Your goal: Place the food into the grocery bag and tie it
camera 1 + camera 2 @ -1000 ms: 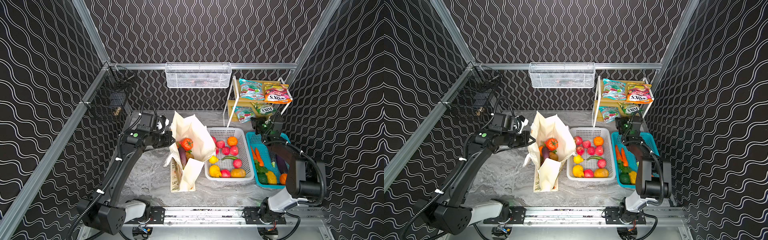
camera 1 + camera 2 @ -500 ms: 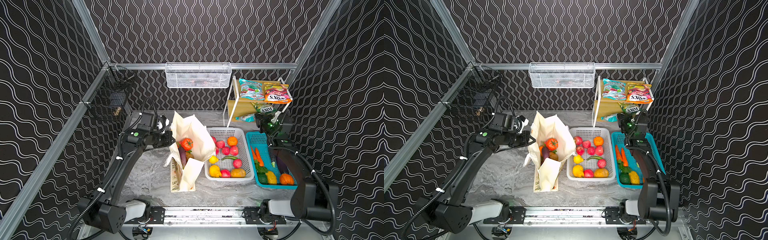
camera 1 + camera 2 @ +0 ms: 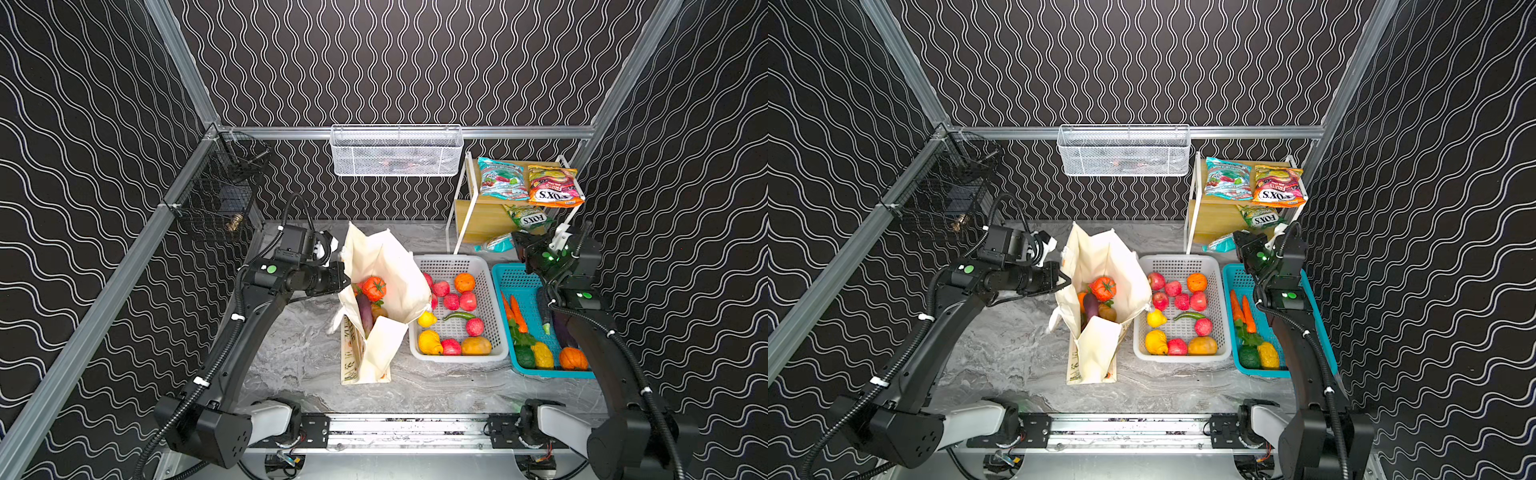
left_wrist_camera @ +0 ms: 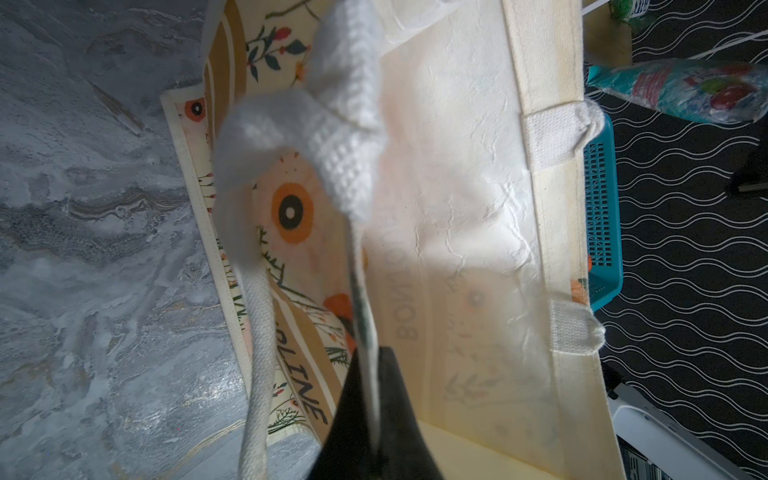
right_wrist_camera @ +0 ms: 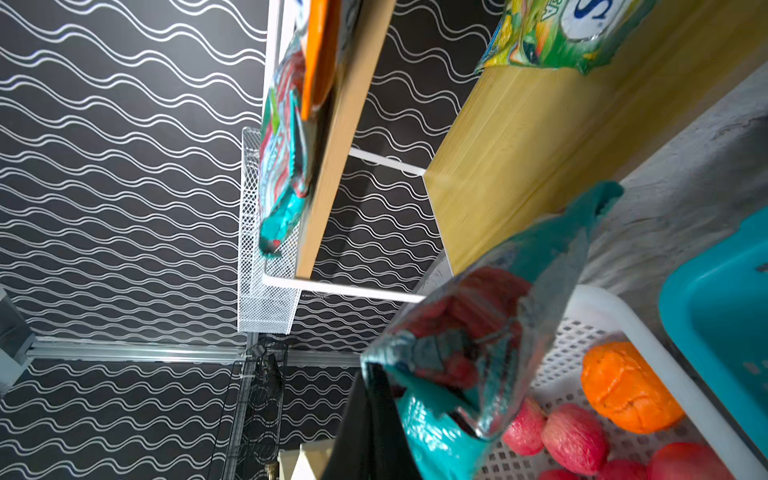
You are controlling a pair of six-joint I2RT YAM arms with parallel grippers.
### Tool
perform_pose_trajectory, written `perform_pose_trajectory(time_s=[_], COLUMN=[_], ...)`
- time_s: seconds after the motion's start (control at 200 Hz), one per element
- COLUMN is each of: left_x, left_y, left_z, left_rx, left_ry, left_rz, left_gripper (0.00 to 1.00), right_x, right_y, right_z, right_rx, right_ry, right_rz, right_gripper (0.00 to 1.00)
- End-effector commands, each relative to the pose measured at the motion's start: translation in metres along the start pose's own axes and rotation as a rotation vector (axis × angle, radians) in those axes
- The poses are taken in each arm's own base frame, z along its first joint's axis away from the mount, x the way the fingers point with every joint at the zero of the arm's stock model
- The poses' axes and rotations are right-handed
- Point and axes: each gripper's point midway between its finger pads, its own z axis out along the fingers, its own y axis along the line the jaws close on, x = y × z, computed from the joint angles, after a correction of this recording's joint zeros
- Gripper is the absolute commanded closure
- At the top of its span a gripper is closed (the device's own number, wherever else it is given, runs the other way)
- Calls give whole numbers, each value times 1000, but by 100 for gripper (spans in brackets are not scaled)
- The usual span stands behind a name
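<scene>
The cream grocery bag [image 3: 386,266] [image 3: 1100,253] stands open left of centre. Inside it lie a red tomato [image 3: 374,288] [image 3: 1103,288] and a purple eggplant [image 3: 365,313]. My left gripper [image 3: 343,276] [image 3: 1065,280] [image 4: 374,415] is shut on the bag's left rim, with the white strap handle [image 4: 332,124] hanging beside it. My right gripper [image 3: 517,245] [image 3: 1239,241] [image 5: 374,395] is shut on a corner of a teal candy packet [image 3: 496,243] [image 3: 1219,243] [image 5: 478,332], held just in front of the shelf's lower board, above the white basket's far corner.
A wooden shelf rack [image 3: 478,208] at the back right holds teal [image 3: 500,178], orange [image 3: 552,187] and green [image 3: 528,216] packets. The white basket [image 3: 457,261] holds several fruits, and the teal basket [image 3: 519,280] holds vegetables. A wire basket [image 3: 397,151] hangs on the back wall.
My right arm has swung its elbow out to the right and turned its wrist. The teal packet has come a little forward off the lower shelf. The left arm and bag have not moved.
</scene>
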Motion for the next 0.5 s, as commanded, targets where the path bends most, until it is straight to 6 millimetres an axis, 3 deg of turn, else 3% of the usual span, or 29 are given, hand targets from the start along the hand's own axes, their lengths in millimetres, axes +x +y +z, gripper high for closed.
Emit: perform_pose_trajectory(time_s=[0.0, 0.345, 0.37, 0.491], left_x=[1, 1, 1, 1], left_y=[2, 3, 4, 4], left_z=[0, -1, -1, -1], left_rx=[-9, -15, -17, -19], left_ry=[-4, -10, -11, -11], left_rz=[14, 11, 10, 11], left_gripper=[100, 100, 100, 100], right_x=[8, 36, 36, 54], right_y=[12, 41, 57, 78], right_z=[-9, -34, -38, -41], right_rx=[-22, -76, -104, -135], right_ry=[25, 88, 88, 134], right_rz=[-28, -54, -72, -125], right_gripper=[100, 100, 100, 100])
